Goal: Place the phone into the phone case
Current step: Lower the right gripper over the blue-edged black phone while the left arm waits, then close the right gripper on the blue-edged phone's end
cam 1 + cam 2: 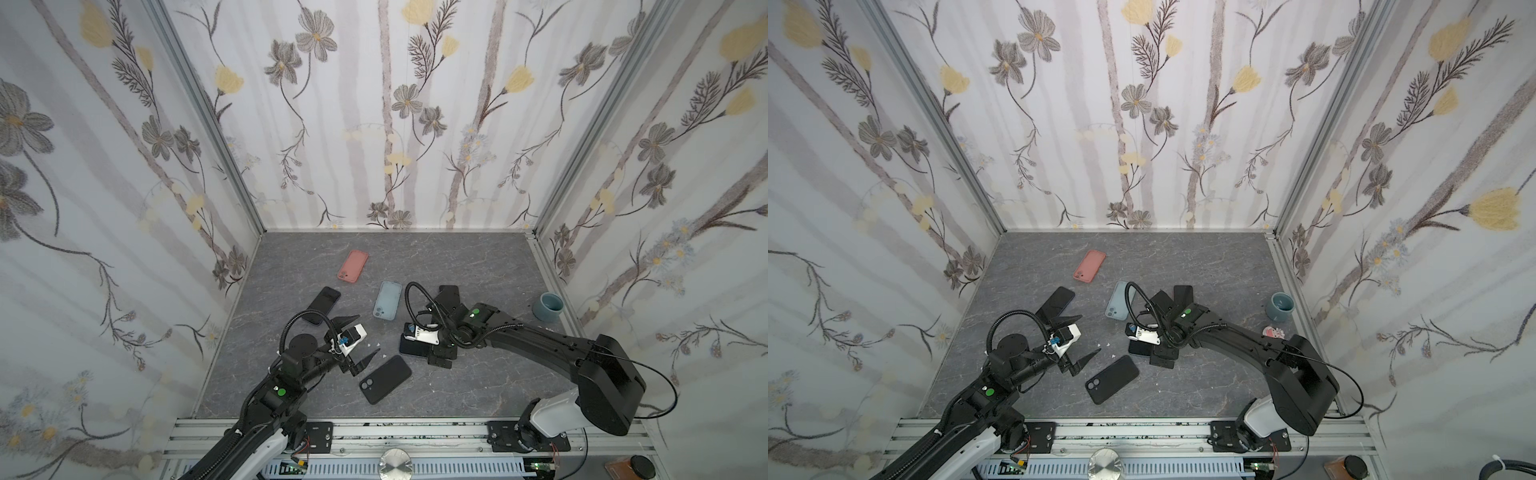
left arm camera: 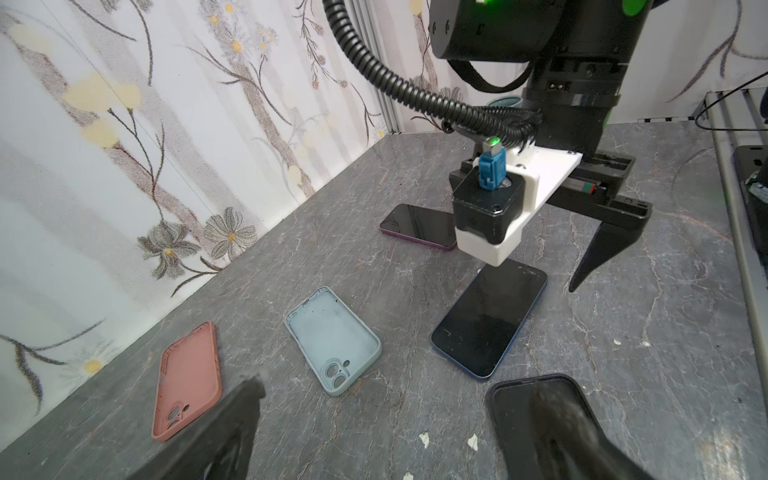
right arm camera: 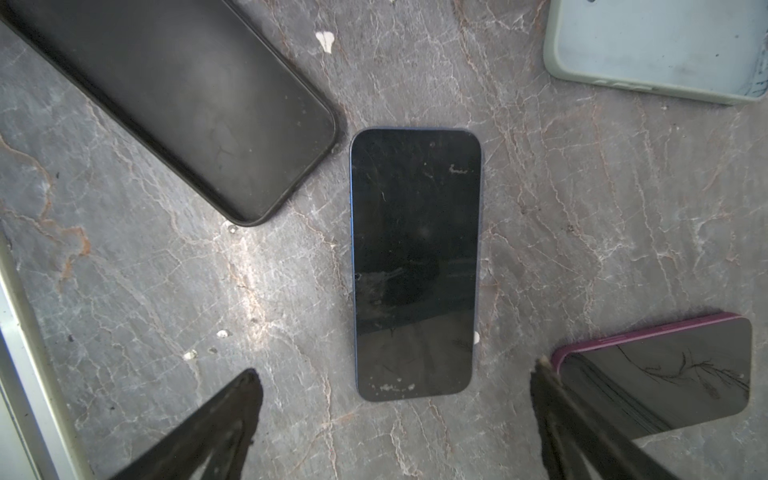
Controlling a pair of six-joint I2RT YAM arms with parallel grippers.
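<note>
Blue-grey cup [image 1: 548, 306] upright, right-centre in both top views, on grey marble tabletop [image 1: 457, 257] nr right wall. Small pink-white item [image 1: 1273, 332] just below cup. White flecks [image 1: 376, 345] mid-frame. Floral wallpaper [image 1: 374, 124] across the top.

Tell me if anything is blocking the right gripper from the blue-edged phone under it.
Nothing visible. The right gripper is open above the blue-edged phone, which lies flat, screen up; the black case and purple phone lie apart beside it.
</note>
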